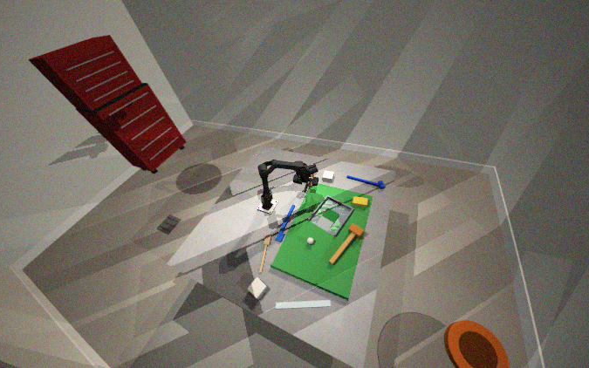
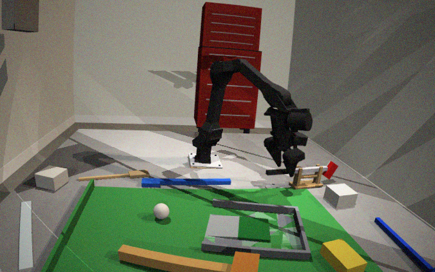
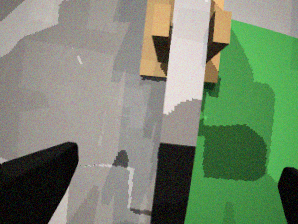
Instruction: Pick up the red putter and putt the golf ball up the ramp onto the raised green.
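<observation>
The red putter lies level on a wooden stand (image 2: pixel 305 184) (image 3: pixel 156 22). Its red head (image 2: pixel 330 169) is at the far end, its pale shaft (image 3: pixel 186 70) crosses the stand, and its black handle (image 3: pixel 175 185) sticks out towards the arm. My gripper (image 2: pixel 285 170) (image 3: pixel 180 166) is open and empty, pointing down, with its fingers on either side of the handle. The white golf ball (image 1: pixel 310 241) (image 2: pixel 161 211) rests on the green mat (image 1: pixel 296 261) (image 2: pixel 117 229). The grey ramp (image 2: pixel 222 225) leads to the dark raised green (image 1: pixel 332 214) (image 2: pixel 254 229), inside a grey border (image 2: pixel 256 204).
An orange mallet (image 1: pixel 343 247) (image 2: pixel 178 260) and a yellow block (image 1: pixel 360 201) (image 2: pixel 343 253) lie on the mat. A blue club (image 1: pixel 287 221) (image 2: pixel 194 181) lies between arm base and mat. A white block (image 1: pixel 328 175) (image 2: pixel 340 196) stands near the stand, and another blue club (image 1: pixel 365 181) (image 2: pixel 403 243) lies beyond.
</observation>
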`<control>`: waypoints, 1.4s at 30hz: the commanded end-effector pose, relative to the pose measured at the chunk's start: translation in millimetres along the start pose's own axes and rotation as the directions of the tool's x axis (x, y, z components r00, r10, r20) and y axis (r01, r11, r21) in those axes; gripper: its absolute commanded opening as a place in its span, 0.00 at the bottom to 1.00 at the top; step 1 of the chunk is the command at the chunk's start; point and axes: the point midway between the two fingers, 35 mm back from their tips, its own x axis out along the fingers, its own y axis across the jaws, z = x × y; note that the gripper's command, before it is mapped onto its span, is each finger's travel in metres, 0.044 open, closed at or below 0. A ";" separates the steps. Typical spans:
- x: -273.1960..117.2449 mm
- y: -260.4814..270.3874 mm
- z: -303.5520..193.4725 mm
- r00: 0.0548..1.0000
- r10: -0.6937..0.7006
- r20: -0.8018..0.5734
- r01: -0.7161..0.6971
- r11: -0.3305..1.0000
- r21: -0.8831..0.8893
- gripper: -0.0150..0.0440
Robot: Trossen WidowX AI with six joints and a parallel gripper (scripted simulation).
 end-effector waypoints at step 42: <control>29.5 1.2 -8.6 1.000 0.006 -0.003 -0.006 1.000 0.000 0.29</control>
